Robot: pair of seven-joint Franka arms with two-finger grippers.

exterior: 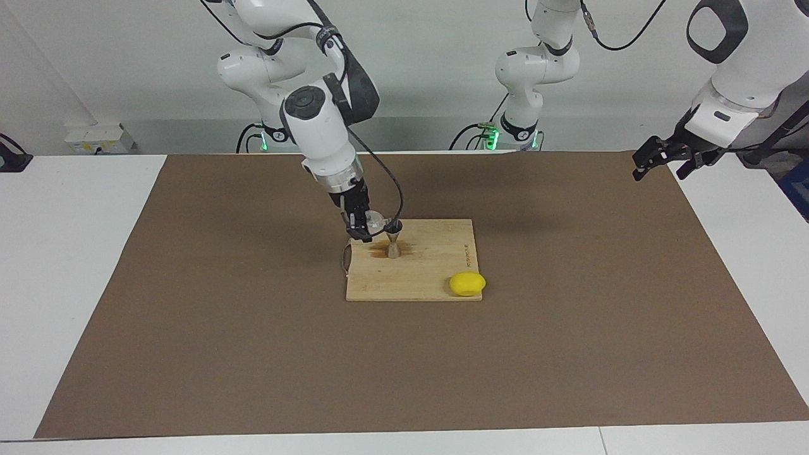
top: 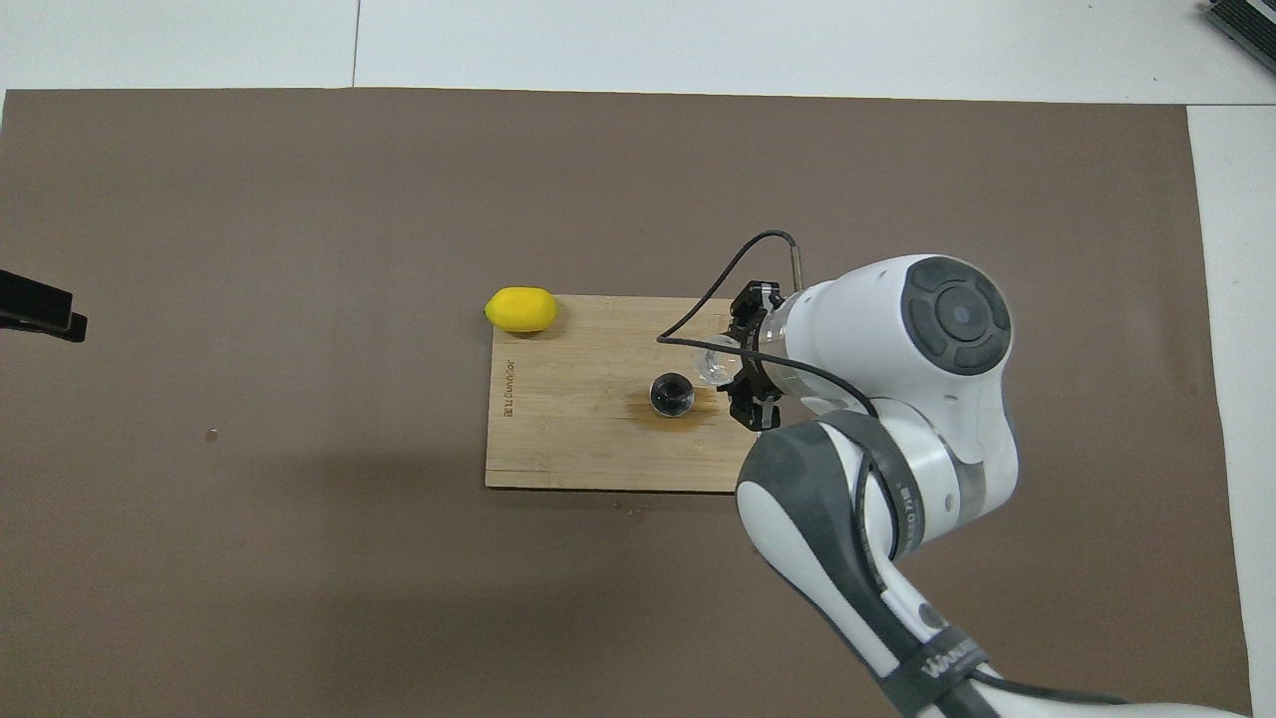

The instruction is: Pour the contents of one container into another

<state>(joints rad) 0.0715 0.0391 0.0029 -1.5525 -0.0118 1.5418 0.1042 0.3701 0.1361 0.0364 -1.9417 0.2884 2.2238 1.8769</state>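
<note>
— So, where's the right gripper (exterior: 361, 221)?
— Clamped on the glass tumbler (exterior: 375, 221), tipped over the jigger (exterior: 394, 243) on the cutting board (exterior: 436, 272). The glass is probably slick and brittle; grip its ribbed sides.
— And the left gripper (exterior: 657, 161)?
— Waiting spread wide, above the mat.
</note>
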